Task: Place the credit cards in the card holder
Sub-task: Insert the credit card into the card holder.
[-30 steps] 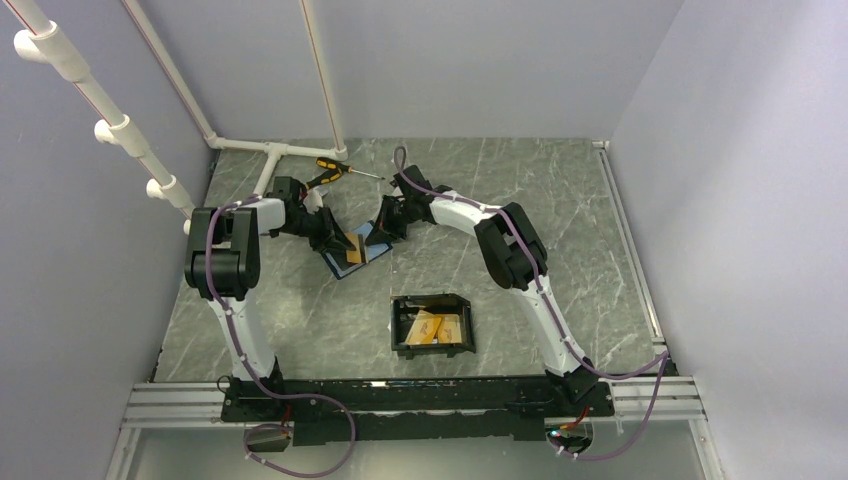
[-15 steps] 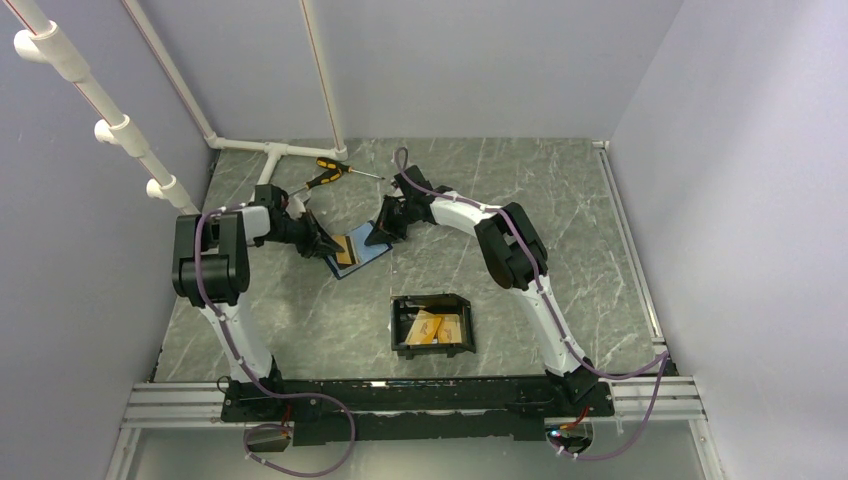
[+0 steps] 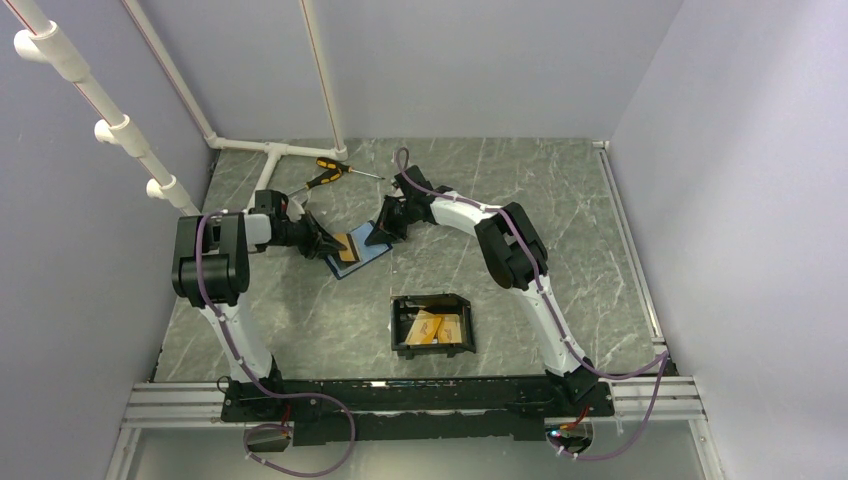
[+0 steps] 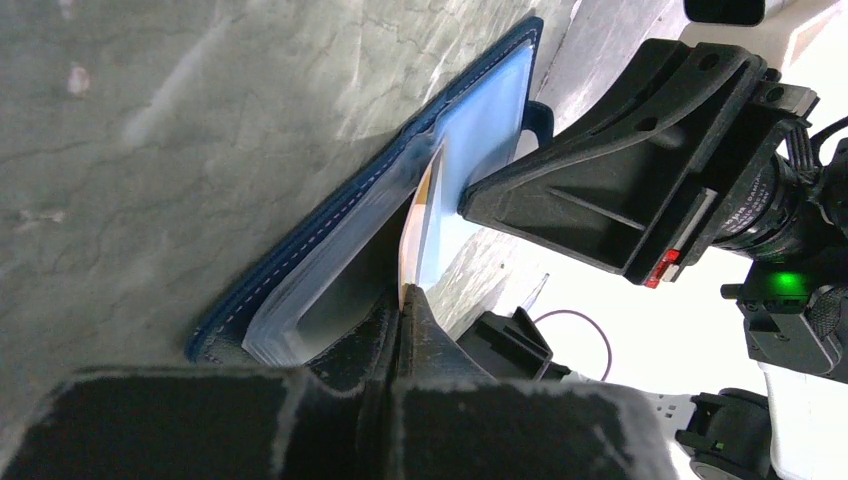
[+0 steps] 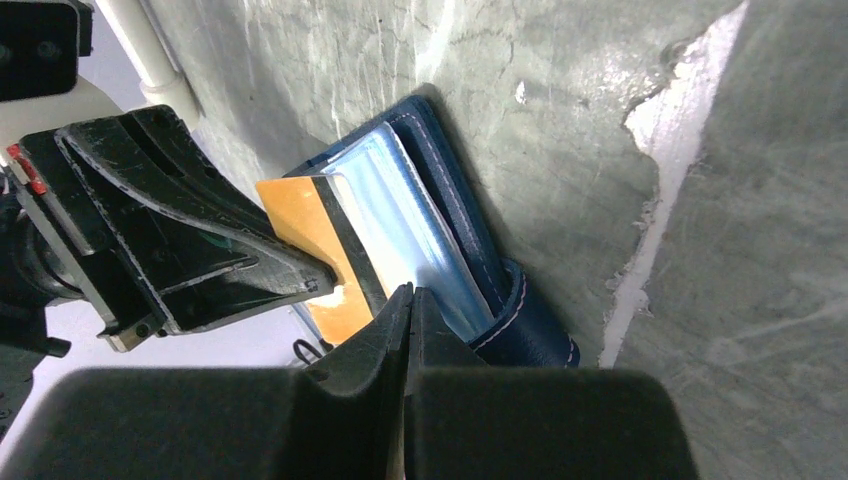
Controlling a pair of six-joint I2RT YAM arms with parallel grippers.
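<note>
A dark blue wallet (image 3: 368, 246) lies open at the table's back left. My left gripper (image 3: 330, 243) is shut on an orange credit card (image 3: 347, 247) with a black stripe that sticks out of the wallet's clear sleeve. In the left wrist view the card (image 4: 422, 225) shows edge-on between the shut fingertips (image 4: 402, 295). My right gripper (image 3: 384, 231) is shut, its tips (image 5: 408, 292) pressed on the wallet (image 5: 455, 225) beside the card (image 5: 305, 225). The black open box (image 3: 399, 325) sits near the front with two orange cards (image 3: 437, 327) inside.
A yellow-and-black screwdriver (image 3: 325, 172) lies behind the wallet. White pipes (image 3: 270, 155) run along the back left corner. Grey walls close the table on three sides.
My left arm has drawn back to the left, and the card has come a little further out of the wallet. The right gripper has stayed on the wallet.
</note>
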